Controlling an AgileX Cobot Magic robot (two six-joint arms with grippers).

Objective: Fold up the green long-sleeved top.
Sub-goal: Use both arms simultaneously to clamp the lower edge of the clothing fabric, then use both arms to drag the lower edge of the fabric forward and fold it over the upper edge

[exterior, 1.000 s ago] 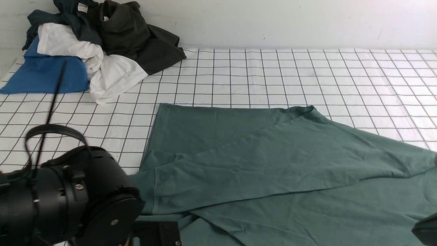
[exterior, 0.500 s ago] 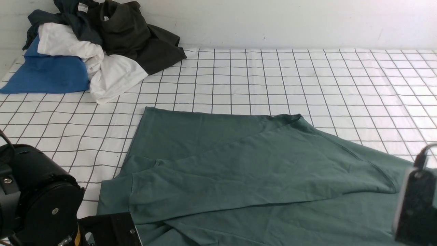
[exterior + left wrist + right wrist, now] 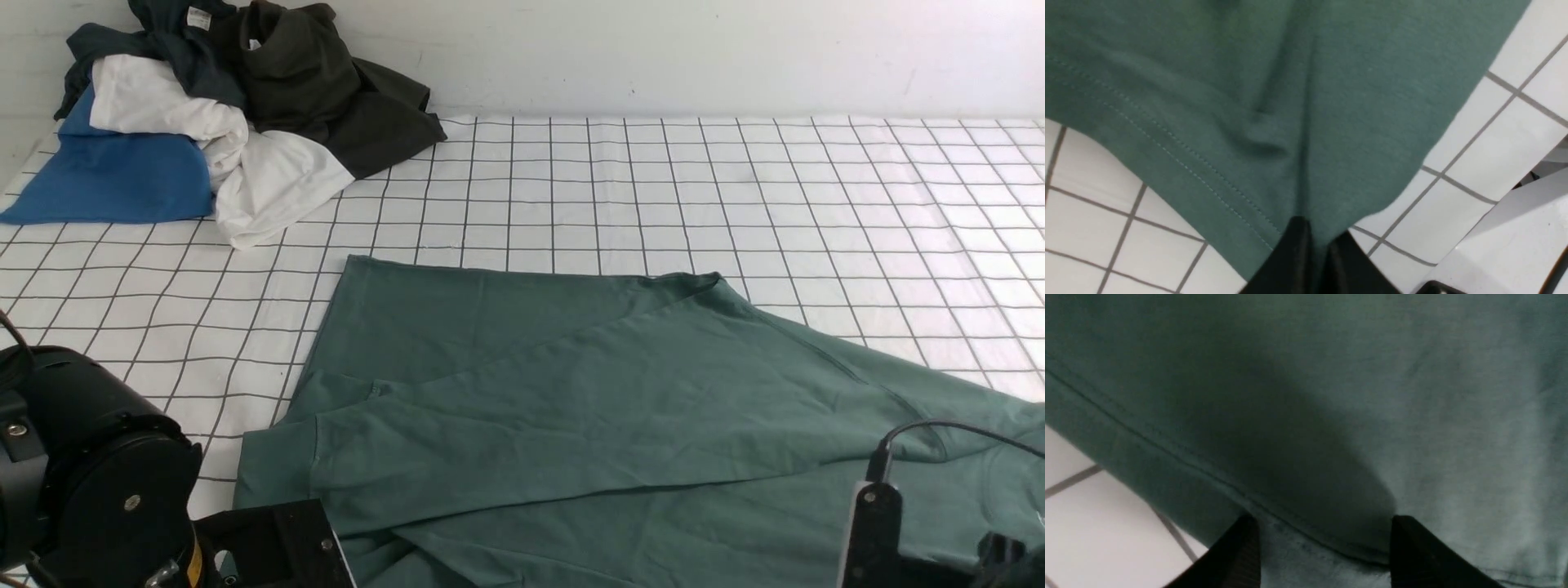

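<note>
Front view: the green long-sleeved top (image 3: 571,408) lies spread on the grid-pattern counter (image 3: 735,180). It fills the lower centre and lower right of the frame, and its far edge runs across mid-frame. One sleeve (image 3: 620,367) is laid diagonally over the body, with its cuffed end (image 3: 273,465) at lower left. The cloth is mostly flat w/ a few shallow wrinkles.

Left wrist view: the left tool (image 3: 1312,249) is clenched on a pinch of the top – cloth runs down into the narrow slit btw. the two black fingers (image 3: 1286,261), close to a stitched hem (image 3: 1180,161). White grid squares show on either side of the fabric.

Right wrist view: the right tool (image 3: 1323,535) is released – its fingers (image 3: 1241,547) stand well apart over the green cloth, and a seam (image 3: 1188,465) passes just ahead of them. We cannot tell whether the tips touch the fabric.

Front view again: the left arm (image 3: 82,465) sits in the lower left corner. The right arm (image 3: 873,531) sits at lower right, w/ a black cable (image 3: 963,426) arching over the top.

A clothes pile (image 3: 229,106) sits at upper left against the wall (image 3: 653,49): a blue cloth (image 3: 106,180), a white garment (image 3: 269,184) and a dark garment (image 3: 326,90). The pile is well apart from the top.
</note>
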